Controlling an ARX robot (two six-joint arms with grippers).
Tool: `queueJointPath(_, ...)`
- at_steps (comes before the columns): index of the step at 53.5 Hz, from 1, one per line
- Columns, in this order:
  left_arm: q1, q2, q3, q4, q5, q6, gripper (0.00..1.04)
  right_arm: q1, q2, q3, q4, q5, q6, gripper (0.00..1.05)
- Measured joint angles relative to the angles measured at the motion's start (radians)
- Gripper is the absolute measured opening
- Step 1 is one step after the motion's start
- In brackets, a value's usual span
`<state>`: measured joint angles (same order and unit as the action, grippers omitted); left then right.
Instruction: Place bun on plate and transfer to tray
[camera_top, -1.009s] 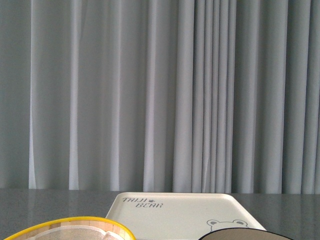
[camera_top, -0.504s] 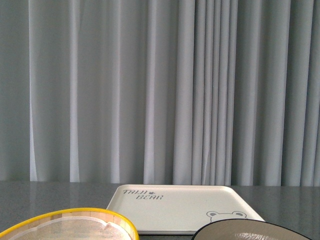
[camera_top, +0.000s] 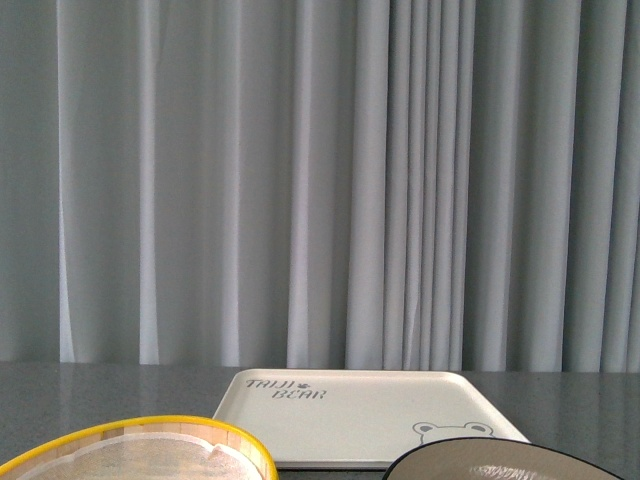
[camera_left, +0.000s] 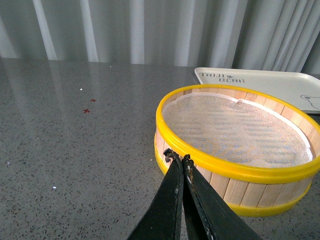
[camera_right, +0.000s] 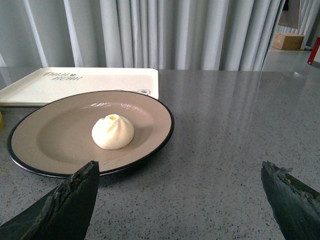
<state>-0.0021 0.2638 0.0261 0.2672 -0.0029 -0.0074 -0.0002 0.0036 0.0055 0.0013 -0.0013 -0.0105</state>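
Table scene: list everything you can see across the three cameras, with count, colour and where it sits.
Small pleated steamed bun: one, white, middle of the plate.
Large round shallow plate: one, beige with black rim, on the table just in front of the tray.
Flat rectangular tray: one, cream with dark lettering and a bear face, nearest the curtain.
Round bamboo steamer basket: one, yellow-rimmed with a white liner, no bun inside, left of the plate.
Speckled stone table: one, grey.
Pleated curtain: grey, behind the table.
Left gripper: black, shut, close by the steamer's wall.
Right gripper: black, open, facing the plate.
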Motion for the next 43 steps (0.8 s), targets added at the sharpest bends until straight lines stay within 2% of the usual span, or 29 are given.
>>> queueJointPath(16, 0.0, -0.095, 0.0, -0.095, 0.0, 0.0, 0.04, 0.0, 0.0, 0.0, 0.0, 0.0, 0.0, 0.96)
queueJointPath(20, 0.0, -0.219, 0.0, -0.253, 0.003, 0.0, 0.04, 0.0, 0.0, 0.0, 0.0, 0.0, 0.0, 0.96)
queueJointPath(40, 0.0, -0.26, 0.0, -0.267, 0.002, 0.0, 0.04, 0.0, 0.0, 0.0, 0.0, 0.0, 0.0, 0.96)
queueJointPath(43, 0.0, -0.26, 0.0, -0.267, 0.003, 0.0, 0.13, 0.0, 0.0, 0.0, 0.0, 0.0, 0.0, 0.96)
